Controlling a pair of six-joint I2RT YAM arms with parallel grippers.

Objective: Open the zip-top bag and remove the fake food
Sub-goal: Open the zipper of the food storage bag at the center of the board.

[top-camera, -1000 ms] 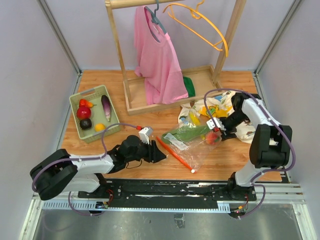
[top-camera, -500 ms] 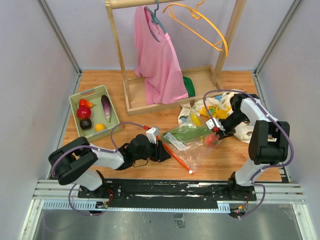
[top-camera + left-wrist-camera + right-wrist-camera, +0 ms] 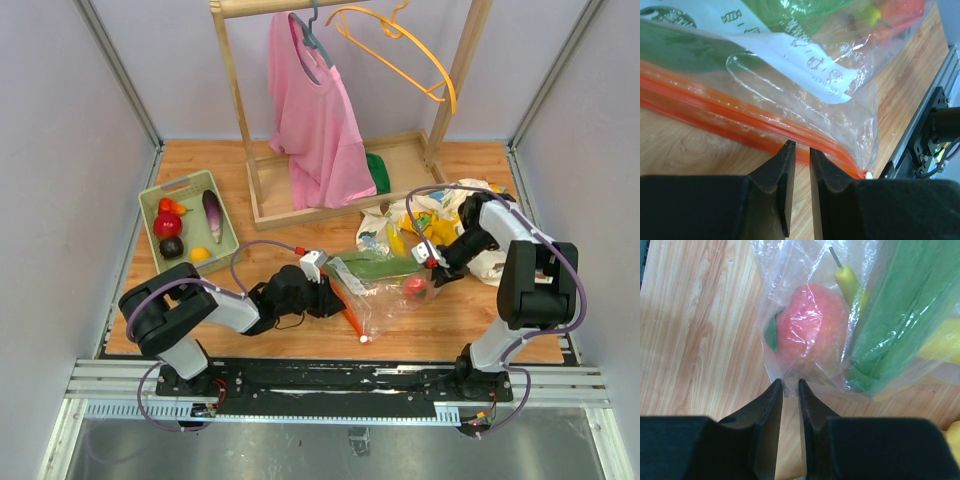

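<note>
zip-top bag [image 3: 385, 285] mid-table between my grippers | left gripper [image 3: 801, 147]: jaws nearly together at its zipper strip [image 3: 715, 107], can't tell if gripping | right gripper [image 3: 790, 382]: jaws slightly apart at the bag's right-end film, not yet pinching it | fake food [image 3: 810, 322] inside, just beyond right tips

A light wooden counter [image 3: 200, 170] sits inside a booth of plain pale lilac walls [image 3: 60, 120] with slim grey metal posts [image 3: 115, 70] at the corners, evenly lit with only soft shadows. At the back stands a wooden clothes rack [image 3: 232, 90] on a shallow framed base, carrying a pink T-shirt [image 3: 315, 120] and an orange hanger [image 3: 400, 55]. Aluminium rails [image 3: 600, 385] run along the near edge above a dull grey metal floor [image 3: 300, 450].
</note>
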